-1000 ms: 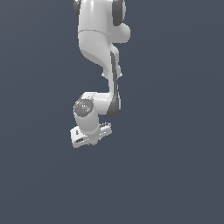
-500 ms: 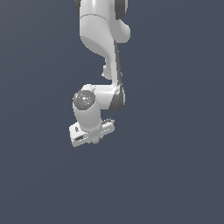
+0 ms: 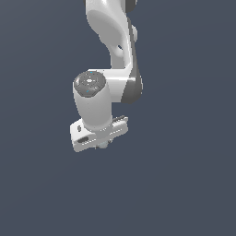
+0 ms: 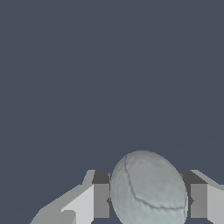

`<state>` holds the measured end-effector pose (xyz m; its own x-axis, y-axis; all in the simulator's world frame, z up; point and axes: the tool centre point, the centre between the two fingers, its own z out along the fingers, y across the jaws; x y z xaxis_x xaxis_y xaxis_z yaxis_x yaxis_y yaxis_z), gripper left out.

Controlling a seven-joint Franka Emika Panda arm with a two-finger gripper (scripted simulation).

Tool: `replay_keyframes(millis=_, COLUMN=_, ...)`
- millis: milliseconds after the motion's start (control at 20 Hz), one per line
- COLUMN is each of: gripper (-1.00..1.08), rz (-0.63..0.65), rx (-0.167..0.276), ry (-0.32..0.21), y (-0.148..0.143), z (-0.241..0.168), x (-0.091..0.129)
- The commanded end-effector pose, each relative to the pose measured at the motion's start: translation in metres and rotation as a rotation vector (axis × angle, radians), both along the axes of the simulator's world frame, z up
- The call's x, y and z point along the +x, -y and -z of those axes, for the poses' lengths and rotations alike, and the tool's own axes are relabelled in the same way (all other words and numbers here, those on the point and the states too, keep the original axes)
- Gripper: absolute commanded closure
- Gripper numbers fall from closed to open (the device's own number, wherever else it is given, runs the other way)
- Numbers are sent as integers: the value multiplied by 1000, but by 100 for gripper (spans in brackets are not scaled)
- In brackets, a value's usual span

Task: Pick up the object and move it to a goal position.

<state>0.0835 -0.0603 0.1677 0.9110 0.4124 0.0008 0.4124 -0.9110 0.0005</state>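
The object (image 4: pixel 148 190) is a pale grey-blue sphere with faint crack lines, filling the space between my two fingers in the wrist view. My gripper (image 4: pixel 148 199) is shut on it, one finger pressing each side. In the exterior view the white hand hides nearly all of the object (image 3: pixel 103 145); only a small pale bit shows under the gripper (image 3: pixel 102 143). The arm hangs down from above with the hand pointing downward, held up over the dark surface.
A plain dark blue-grey surface (image 3: pixel 184 184) fills both views. No other objects, containers or edges show anywhere around the arm.
The arm has swung so the wrist and hand look larger and slightly higher in the exterior view. The gripper stays shut on the object.
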Motion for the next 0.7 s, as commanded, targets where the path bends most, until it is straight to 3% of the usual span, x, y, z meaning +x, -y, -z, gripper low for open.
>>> replay_keyframes(millis=0, gripper=108, rz=0, rx=0, ry=-1, y=-5, z=-20, x=6)
replay_keyframes(millis=650, gripper=108, rz=0, rx=0, ry=-1, y=-15, z=-62, x=21)
